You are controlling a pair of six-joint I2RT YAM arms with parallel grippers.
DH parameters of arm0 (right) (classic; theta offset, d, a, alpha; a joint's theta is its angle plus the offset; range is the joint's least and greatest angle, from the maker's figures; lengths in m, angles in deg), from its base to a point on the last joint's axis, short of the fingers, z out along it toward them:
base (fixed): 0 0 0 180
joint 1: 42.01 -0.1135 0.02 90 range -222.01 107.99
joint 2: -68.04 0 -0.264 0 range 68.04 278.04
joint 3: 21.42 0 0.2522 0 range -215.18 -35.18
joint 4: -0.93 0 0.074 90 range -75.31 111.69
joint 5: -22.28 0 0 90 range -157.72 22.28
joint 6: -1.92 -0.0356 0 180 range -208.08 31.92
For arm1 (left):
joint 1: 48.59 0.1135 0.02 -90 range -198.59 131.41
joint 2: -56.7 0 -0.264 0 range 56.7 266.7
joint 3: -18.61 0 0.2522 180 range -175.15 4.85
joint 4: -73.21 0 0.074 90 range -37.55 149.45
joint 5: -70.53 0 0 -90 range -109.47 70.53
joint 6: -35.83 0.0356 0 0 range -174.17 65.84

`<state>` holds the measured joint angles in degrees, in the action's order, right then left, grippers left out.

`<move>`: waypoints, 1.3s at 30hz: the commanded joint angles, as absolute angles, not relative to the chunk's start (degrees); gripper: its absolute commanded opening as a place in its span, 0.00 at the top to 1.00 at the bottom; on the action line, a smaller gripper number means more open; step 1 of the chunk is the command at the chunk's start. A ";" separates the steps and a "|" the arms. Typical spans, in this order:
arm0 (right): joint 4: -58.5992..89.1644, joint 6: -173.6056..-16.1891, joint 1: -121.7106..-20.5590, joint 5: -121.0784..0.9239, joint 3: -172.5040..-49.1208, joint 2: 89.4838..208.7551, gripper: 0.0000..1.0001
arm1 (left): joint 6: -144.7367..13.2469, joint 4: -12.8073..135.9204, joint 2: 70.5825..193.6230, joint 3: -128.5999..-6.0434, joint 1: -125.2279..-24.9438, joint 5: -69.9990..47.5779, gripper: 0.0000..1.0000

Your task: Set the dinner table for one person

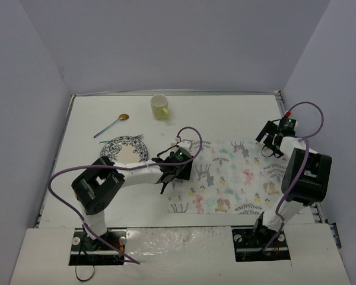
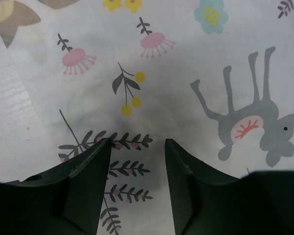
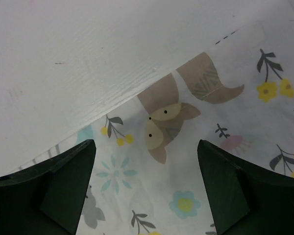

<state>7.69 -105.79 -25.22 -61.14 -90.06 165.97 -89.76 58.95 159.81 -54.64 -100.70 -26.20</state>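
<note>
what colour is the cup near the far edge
Pale yellow: the small round cup shows best in the top external view.

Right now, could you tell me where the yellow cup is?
In the top view, the yellow cup stands near the table's far edge, left of centre, beyond the plate and right of the spoon.

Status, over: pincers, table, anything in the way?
Open and empty: left pincer, right pincer, both over mat. Mat down on table; plate, spoon, cup off mat. Nothing blocking.

Mat (image 1: 237,178), plate (image 1: 124,148), spoon (image 1: 111,126) (yellow cup (image 1: 159,107))
</note>
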 commanded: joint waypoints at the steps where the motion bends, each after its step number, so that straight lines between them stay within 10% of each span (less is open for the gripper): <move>1: 3.31 -104.53 -24.21 -58.83 -92.72 170.65 0.19 | -93.27 60.48 160.59 -55.25 -101.68 -24.08 0.57; 28: 2.73 -106.10 -21.35 -59.15 -92.53 171.93 0.18 | -99.43 54.31 160.02 -53.69 -104.22 -27.02 0.57; 39: 4.64 -107.97 -22.38 -55.69 -95.84 158.47 0.14 | -95.84 48.36 154.37 -61.17 -104.08 -32.07 0.29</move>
